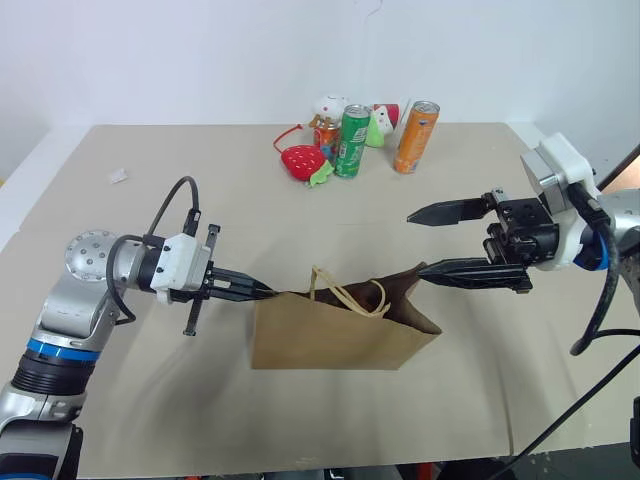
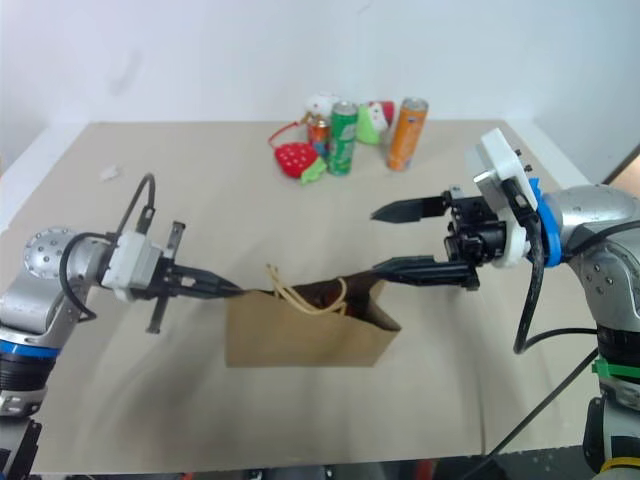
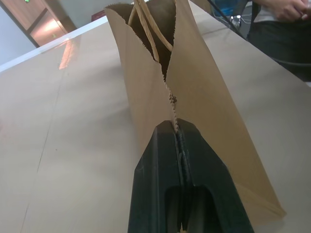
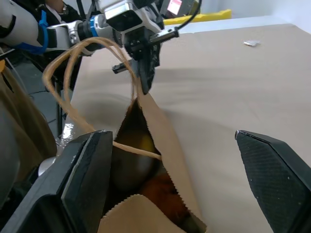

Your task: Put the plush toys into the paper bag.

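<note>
Left end effector [image 1: 262, 291] pinching paper bag [image 1: 340, 340] edge

Even, bright indoor light, soft shadows

The bench [image 1: 150, 300] is lit evenly from above; a faint shadow is cast beside the paper bag [image 1: 340, 340]. A warm glare patch is seen on the bench in the left wrist view. The bag's interior is left dim in the right wrist view.

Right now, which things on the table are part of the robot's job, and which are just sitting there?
For the job:
- brown kraft paper bag
- left claw, pinching the bag's edge
- right claw, open at the bag's mouth

Just lying about:
- red strawberry plush
- green can
- orange can
- small white-and-red figurines
</note>
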You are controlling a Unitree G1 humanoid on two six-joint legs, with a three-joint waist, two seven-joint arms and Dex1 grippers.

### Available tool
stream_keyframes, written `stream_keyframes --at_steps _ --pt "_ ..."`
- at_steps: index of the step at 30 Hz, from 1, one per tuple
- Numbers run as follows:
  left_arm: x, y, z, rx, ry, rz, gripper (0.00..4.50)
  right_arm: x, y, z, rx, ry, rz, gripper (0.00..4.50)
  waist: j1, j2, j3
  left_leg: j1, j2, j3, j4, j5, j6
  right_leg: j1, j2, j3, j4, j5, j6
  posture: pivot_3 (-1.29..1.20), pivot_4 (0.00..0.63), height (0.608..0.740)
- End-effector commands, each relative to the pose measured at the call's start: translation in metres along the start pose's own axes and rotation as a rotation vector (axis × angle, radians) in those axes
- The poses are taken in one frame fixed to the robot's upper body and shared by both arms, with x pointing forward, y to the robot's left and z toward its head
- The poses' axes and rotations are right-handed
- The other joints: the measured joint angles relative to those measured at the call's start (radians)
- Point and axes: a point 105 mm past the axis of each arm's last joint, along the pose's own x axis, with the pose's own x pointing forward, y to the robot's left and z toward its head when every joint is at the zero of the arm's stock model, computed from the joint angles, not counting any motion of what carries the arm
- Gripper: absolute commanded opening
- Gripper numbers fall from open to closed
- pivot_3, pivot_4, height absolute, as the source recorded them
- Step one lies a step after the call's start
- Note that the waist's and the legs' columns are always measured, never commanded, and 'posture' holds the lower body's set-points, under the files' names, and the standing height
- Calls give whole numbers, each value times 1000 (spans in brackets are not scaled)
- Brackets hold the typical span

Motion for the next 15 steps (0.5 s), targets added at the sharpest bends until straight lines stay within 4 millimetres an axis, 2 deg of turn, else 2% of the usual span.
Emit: stream_keyframes --at_steps 1,3,4,5,10,13,15 --pt "-8 8 27 -127 -50 67 781 -4 2 7 -43 -1 -16 4500 0 0 0 0 0 0 0 0 0 0 0 0 0 0 0 0 150 740" --pt "-12 3 38 -252 -78 74 1612 -8 -1 8 -43 -3 -41 4500 -3 0 0 0 1 0 0 0 0 0 1 0 0 1 2 0 150 740" --pt "-12 1 42 -277 -82 78 1814 -9 -2 9 -43 -4 -49 4500 -3 0 0 0 1 0 0 0 0 -1 1 0 0 1 2 0 150 740" --pt "-14 2 46 -310 -88 97 1814 -11 -5 10 -41 -12 -64 4500 -3 1 0 0 1 0 0 0 0 0 0 0 1 1 2 0 150 740" --pt "-37 31 52 -334 -86 355 1814 -23 -18 8 -24 -24 -140 4500 -1 1 1 0 1 -1 0 0 0 0 0 -1 1 1 2 0 150 740" --pt "-60 59 31 -246 -2 591 1814 -35 -32 1 -16 -21 -216 4500 0 1 1 1 0 -1 1 0 0 1 0 -1 1 0 1 0 150 740" --pt "-68 65 13 -231 60 670 1814 -43 -41 -6 -26 -12 -274 4500 0 1 1 2 -1 0 1 0 0 2 0 0 1 -1 0 0 150 740"
